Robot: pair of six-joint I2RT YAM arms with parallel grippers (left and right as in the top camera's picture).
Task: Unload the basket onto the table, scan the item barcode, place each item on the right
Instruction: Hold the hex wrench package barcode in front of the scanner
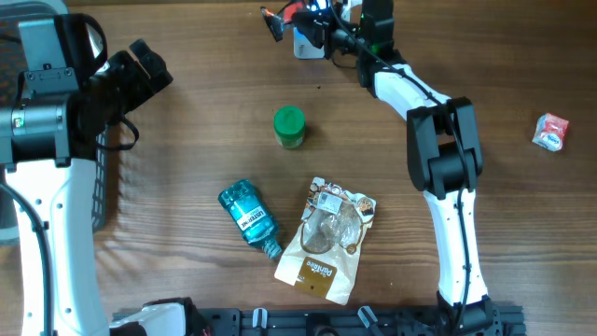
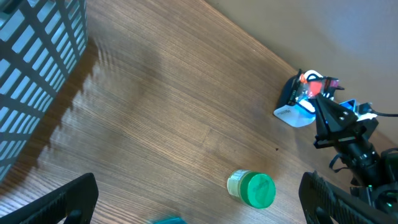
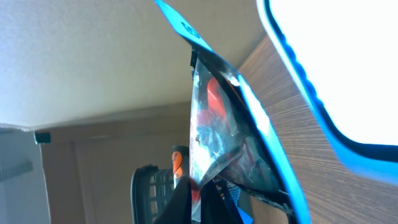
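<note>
- Item: clear packet (image 3: 219,134) w/ blue edge and red contents, at the far edge of the table, top centre in the overhead view.
- Packet is off the table surface, edge-on to my right wrist cam; print on it is not readable.
- My right gripper (image 3: 196,198) is clenched on the packet's lower end, 1 finger on each side.
- Scanner (image 1: 306,44), white body w/ blue glow, stands just beside the packet; its bright face fills the right side of my right wrist view. Cannot tell whether packet and scanner touch.
- My right arm reaches from the near edge diagonally to the far edge.
- My left gripper (image 1: 140,67) hangs released, the 2 fingers spread wide w/ nothing between them, at the left side over the table.
- Basket (image 2: 37,68), blue-grey mesh, sits at the left table edge, near my left arm.
- Green-cap jar (image 1: 289,127) stands upright mid-table, well apart from the scanner.
- Teal bottle (image 1: 248,217) lies on its side near the front, just beside a tan snack pouch (image 1: 328,241) lying flat.
- Small red-white pack (image 1: 551,132) lies alone at the far right.
</note>
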